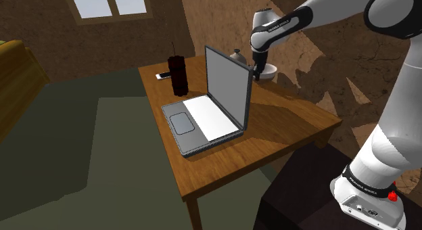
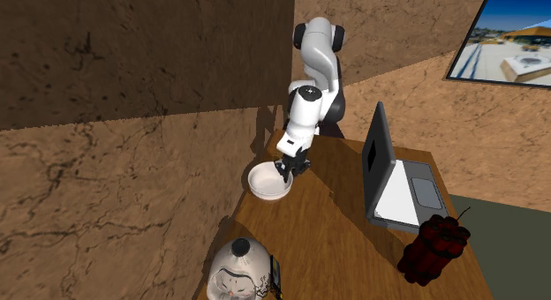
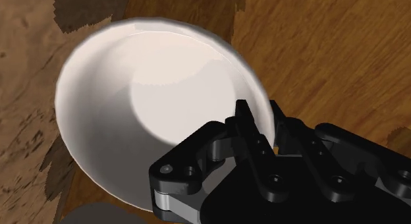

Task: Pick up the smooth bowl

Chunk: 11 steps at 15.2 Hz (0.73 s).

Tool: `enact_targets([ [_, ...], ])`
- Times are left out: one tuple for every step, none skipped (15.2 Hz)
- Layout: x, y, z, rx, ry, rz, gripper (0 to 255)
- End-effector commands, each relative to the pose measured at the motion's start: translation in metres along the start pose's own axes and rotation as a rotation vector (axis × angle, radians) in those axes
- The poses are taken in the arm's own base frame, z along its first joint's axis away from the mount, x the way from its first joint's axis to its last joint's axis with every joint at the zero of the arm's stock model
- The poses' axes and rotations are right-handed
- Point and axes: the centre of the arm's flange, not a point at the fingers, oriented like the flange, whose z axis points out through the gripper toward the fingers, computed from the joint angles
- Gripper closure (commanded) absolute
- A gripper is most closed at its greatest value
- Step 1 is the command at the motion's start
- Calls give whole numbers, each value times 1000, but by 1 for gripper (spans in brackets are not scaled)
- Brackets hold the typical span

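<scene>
"Shoulder view first. Whereabouts of the white bowl (image 1: 269,72)?"

"Right under the black gripper (image 1: 259,67), on the wooden table (image 1: 297,117), just behind the open laptop (image 1: 226,86). Dark red bundle of sticks (image 1: 177,73) close beside the laptop."

"Second exterior view?"

"Gripper (image 2: 290,170) down at the rim of the bowl (image 2: 263,185), on its laptop-facing side. Rough brown wall (image 2: 132,183) close on the far side of the bowl from the gripper, table edge there too. Pale domed object (image 2: 238,270) further along that edge; hard to say what."

"Wrist view: state of the fingers (image 3: 245,117)?"

"Closed on the bowl (image 3: 151,91) at its rim, one finger inside, one outside, rim pinched between. Cannot tell whether resting on the wood or just lifted."

"Advice for the lift?"

"Probably best to hold the pinch firm and go straight up. With a one-sided rim hold, likely to tip away from the gripper, so rise slowly with a level wrist. Open room above and toward the laptop side; very little toward the wall. Avoid swinging low past the laptop's upright screen."
</scene>
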Motion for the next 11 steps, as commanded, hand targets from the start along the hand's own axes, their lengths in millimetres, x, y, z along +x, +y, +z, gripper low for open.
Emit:
enact_targets([
  [1,2,-10,0,0,0,255],
  [1,3,-15,0,0,0,255],
  [1,4,-20,0,0,0,255],
  [1,4,-26,0,0,0,255],
  [1,5,-31,0,0,0,255],
  [1,6,-36,0,0,0,255],
  [1,7,-41,0,0,0,255],
  [1,8,-46,0,0,0,255],
  [1,8,-52,0,0,0,255],
  [1,8,-52,0,0,0,255],
  [1,8,-52,0,0,0,255],
])
